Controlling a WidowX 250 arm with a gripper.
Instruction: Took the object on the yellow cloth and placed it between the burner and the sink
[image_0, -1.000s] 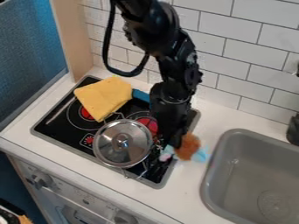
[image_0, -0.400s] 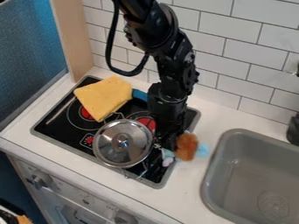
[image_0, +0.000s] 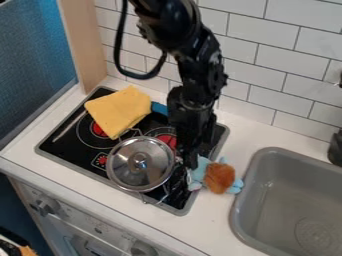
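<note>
One toy (image_0: 219, 177), blue and brown, lies on the worktop (image_0: 248, 131) between the stove (image_0: 65, 141) and the sink (image_0: 286, 197), its left end overlapping the stove's edge. From my remote station I see the tool (image_0: 186, 172) pointing down over the stove's right side, close beside the toy (dark on dark, poor contrast); whether it is apart, together or clamped on the toy, I cannot tell. Lidded pot (image_0: 139, 164) on the stove, left of the tool. Yellow cloth (image_0: 119, 111) behind the pot, folded, partly over a burner.
</note>
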